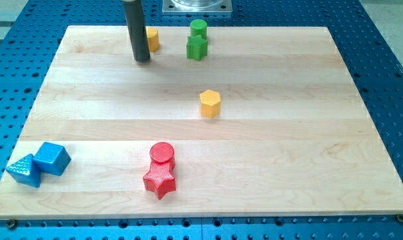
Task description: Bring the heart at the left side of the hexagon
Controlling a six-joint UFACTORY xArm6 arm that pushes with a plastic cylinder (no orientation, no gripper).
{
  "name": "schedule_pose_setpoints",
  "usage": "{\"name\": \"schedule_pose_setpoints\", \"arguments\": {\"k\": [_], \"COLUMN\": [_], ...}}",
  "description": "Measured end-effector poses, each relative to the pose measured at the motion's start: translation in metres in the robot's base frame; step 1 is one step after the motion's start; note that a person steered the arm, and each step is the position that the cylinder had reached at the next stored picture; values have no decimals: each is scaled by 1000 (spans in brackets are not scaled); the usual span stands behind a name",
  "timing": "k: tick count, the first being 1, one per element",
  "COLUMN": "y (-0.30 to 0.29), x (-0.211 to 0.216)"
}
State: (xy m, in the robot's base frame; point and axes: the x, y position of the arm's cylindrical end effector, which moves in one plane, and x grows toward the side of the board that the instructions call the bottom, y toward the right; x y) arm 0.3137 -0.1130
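A yellow block [153, 39], partly hidden behind the rod so its shape is hard to make out, sits near the view's top edge of the wooden board. The yellow hexagon [210, 103] stands near the board's middle, to the right of and below that block. My tip [142, 61] rests on the board just left of and slightly below the yellow block, close to it or touching it. The tip is far to the upper left of the hexagon.
A green cylinder [199, 28] and a green star [197, 47] stand together at the top centre. A red cylinder [162, 153] touches a red star [160, 179] at the bottom centre. A blue cube [53, 159] and a blue triangular block [25, 170] sit at the bottom left.
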Motion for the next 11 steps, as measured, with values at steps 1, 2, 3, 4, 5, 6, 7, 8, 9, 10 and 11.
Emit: {"name": "schedule_pose_setpoints", "arguments": {"k": [1, 2, 3, 4, 5, 6, 7, 8, 9, 10, 11], "y": [-26, -38, -36, -42, 30, 32, 42, 41, 87, 102, 159], "x": [-35, -36, -67, -105, -62, 37, 43, 23, 81, 77, 42]}}
